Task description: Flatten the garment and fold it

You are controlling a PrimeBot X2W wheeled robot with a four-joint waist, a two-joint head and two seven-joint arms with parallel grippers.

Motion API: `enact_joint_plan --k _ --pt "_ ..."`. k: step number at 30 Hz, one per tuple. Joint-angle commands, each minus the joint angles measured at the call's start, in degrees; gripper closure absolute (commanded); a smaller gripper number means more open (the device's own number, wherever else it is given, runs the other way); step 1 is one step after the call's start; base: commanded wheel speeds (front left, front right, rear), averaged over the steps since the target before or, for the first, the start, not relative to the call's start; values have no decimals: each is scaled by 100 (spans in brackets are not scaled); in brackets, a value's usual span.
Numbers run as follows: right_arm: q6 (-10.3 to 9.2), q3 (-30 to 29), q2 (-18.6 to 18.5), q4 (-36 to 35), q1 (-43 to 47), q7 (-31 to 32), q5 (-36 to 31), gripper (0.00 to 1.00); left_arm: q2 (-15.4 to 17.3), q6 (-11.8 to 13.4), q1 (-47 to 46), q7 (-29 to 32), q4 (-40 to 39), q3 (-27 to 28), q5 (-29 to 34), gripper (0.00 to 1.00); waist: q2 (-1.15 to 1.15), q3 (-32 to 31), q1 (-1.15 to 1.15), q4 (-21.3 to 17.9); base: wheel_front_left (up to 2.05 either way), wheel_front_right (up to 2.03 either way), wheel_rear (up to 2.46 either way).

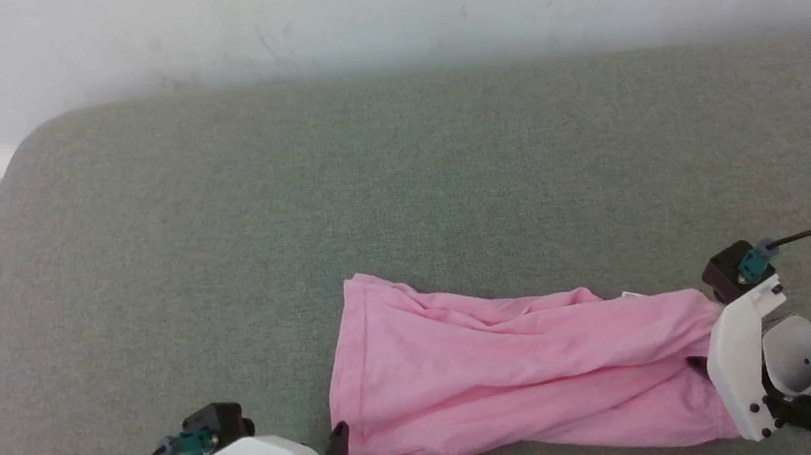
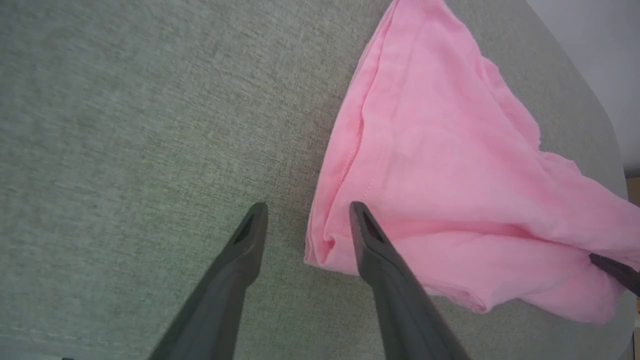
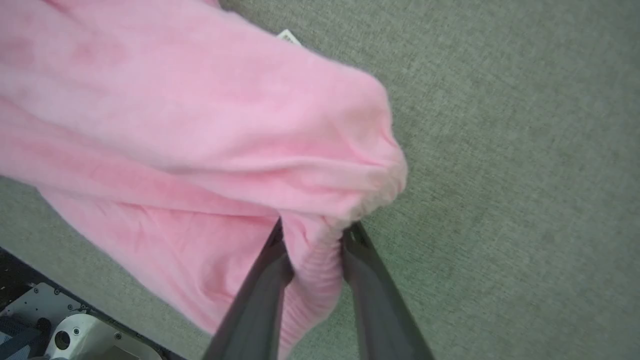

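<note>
Head view. Looks down on a grey-green fabric tabletop (image 1: pixel 218 246) with a pale wall (image 1: pixel 374 2) behind. Shows the garment (image 1: pixel 521 370), light pink and rumpled, lying in a long band from just beside the left gripper (image 1: pixel 339 445) across to the right gripper (image 1: pixel 703 366). Widens toward the left gripper and narrows to a bunch at the right gripper. Catches one dark finger of the left gripper at the nearest corner of the cloth, touching or just short of it; cannot tell which. Hides most of the right gripper's fingers behind its white housing and the cloth. Picks out a small white label (image 1: pixel 631 295) on the far edge, near the right gripper.

Left wrist view. Shows the left gripper (image 2: pixel 307 210) open, fingers spread, nothing pinched. Places a folded corner of the garment (image 2: pixel 440 175) in line with the gap and behind the right-hand finger, the rest fanning ahead and rightward. Leaves bare tabletop (image 2: pixel 125 125) ahead and left of the fingers.

Right wrist view. Shows the right gripper (image 3: pixel 312 230) closed on the garment (image 3: pixel 175 125), a gathered, ribbed edge squeezed between both fingers. Spreads the rest of the cloth ahead and left of the fingers, bulging just beyond the tips. Shows the label (image 3: pixel 289 36) peeking past the far edge and bare tabletop (image 3: pixel 500 150) to the fingers' right.
</note>
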Motion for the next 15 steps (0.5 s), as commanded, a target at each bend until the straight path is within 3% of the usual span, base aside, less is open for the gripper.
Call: enact_joint_plan --k 1,5,8,15 --pt "-13 -36 36 34 49 -67 -17 0 23 15 -3 -54 -24 44 -21 0 -1 -47 0 -11 0 0 0" --pt "-13 -433 219 24 211 -347 71 0 153 6 -139 -309 -268 189 79 0 -1 -136 0 -4 0 0 0" --pt "-13 -975 485 -87 450 -562 93 0 348 -6 -292 -827 -581 307 405 0 -1 -185 0 6 0 0 0" --pt "-13 -1861 1232 -316 870 -438 -291 0 776 -362 -416 -3077 -824 321 1599 0 -1 -152 0 -25 0 0 0"
